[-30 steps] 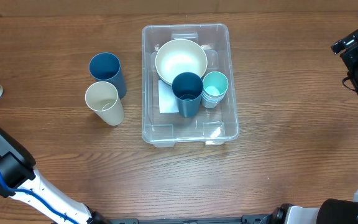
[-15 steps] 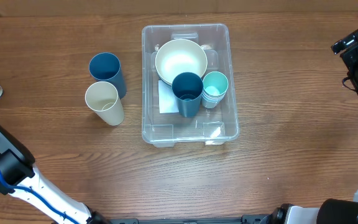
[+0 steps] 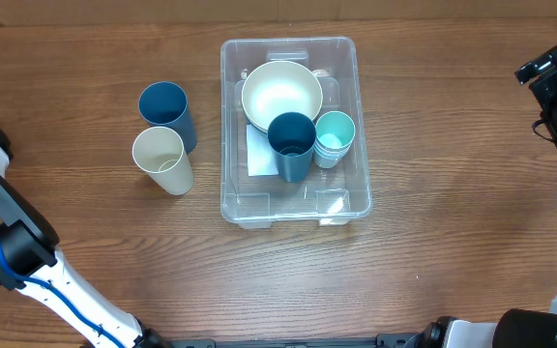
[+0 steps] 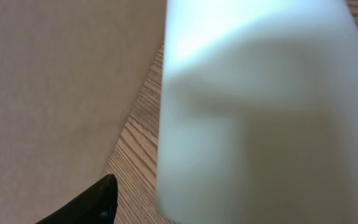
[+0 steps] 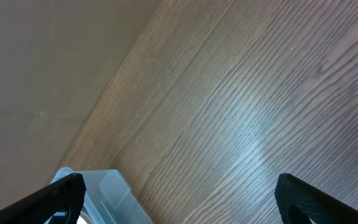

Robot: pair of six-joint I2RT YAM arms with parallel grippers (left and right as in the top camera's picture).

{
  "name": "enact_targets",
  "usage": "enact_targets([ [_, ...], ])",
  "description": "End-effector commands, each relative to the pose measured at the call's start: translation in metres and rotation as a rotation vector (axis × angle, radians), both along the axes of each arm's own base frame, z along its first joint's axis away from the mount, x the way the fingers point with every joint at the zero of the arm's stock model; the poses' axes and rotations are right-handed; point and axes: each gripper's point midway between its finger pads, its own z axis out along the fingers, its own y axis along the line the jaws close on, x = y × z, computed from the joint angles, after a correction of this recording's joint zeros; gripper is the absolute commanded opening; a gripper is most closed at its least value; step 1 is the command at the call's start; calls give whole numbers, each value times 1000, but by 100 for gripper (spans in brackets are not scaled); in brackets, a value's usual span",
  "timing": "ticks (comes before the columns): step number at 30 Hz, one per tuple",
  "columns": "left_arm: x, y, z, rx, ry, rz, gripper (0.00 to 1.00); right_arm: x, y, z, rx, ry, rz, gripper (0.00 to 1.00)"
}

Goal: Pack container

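Container (image 3: 295, 207), clear plastic, rounded corners, white label

Overhead looks straight down on the surface (image 3: 453, 242). Right wrist faces obliquely past its jaws, sharing the container (image 5: 107, 194); left wrist seems pressed close to a pale object (image 4: 260, 124).

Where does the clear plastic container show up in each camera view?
Overhead: the container sits at the centre.
Left wrist: not in view.
Right wrist: only one clear corner, at the bottom left edge.
Shared landmark: the wood-grain table.
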Motion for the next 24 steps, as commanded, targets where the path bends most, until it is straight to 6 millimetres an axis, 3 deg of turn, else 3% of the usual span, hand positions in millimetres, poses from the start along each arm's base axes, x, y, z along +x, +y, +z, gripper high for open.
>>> enact_targets([
  [1, -2, 6, 8, 12, -81, 88, 59, -2, 1, 8, -5, -21, -1, 100],
  [9, 7, 12, 27, 36, -129, 102, 56, -2, 1, 8, -5, -21, -1, 100],
  [16, 21, 21, 57, 83, -152, 62, 55, -2, 1, 8, -5, -21, -1, 100],
  [19, 22, 22, 60, 89, -150, 57, 49, -2, 1, 8, -5, -21, -1, 100],
  [24, 29, 14, 52, 37, -158, 6, 50, -2, 1, 8, -4, -21, -1, 100],
])
